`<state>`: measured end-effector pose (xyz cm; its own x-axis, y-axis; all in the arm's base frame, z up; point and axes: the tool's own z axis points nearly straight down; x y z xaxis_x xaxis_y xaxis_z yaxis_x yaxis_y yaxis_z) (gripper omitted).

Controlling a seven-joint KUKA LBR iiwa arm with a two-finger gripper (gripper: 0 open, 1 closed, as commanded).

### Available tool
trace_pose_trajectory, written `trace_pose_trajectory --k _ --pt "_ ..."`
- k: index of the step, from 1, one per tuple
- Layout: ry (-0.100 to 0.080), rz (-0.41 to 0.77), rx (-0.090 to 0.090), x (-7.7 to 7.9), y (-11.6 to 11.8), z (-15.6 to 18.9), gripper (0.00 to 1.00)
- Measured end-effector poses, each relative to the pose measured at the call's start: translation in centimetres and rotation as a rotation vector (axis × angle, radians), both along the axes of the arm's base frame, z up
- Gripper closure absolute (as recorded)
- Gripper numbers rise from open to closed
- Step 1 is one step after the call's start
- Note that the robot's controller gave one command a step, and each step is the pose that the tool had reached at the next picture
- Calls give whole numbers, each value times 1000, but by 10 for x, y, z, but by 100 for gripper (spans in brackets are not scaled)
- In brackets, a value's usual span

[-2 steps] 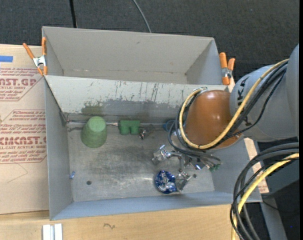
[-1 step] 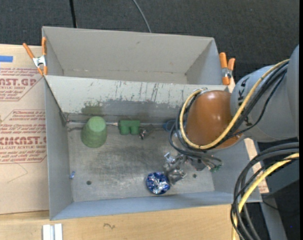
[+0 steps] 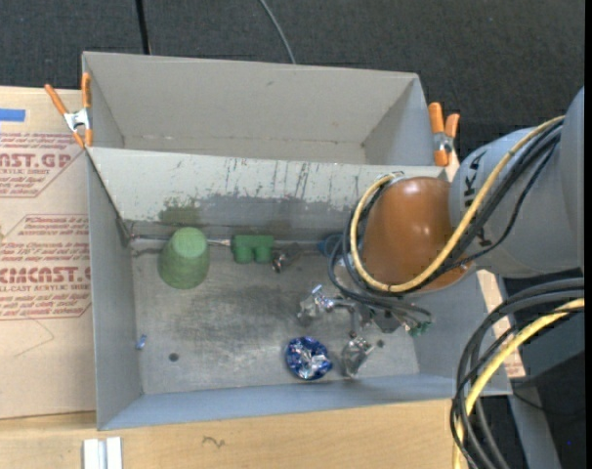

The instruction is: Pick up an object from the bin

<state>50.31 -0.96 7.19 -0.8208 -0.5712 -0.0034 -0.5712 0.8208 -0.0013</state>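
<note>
One blue-and-white crumpled ball (image 3: 307, 358) lies just beside the hand (image 3: 337, 330), toward the bin's (image 3: 228, 391) near wall; fingers (image 3: 356, 352) spread, pinching nothing.

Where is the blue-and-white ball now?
In the camera view, the blue-and-white ball lies on the bin floor by the near wall, right of centre, just left of the gripper.

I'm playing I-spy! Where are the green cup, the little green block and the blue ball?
green cup (image 3: 184, 258): camera view, middle of its body.
little green block (image 3: 251, 248): camera view, its top face.
blue ball (image 3: 307, 358): camera view, its centre.
</note>
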Motion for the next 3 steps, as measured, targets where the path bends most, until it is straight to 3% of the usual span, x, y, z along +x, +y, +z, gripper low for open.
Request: trace_pose_trajectory --k 1,2,3 --pt "-8 414 -2 -19 41 1 0" --pt "-8 410 -1 -19 41 2 100" --pt "-6 548 -4 5 1 162 100"
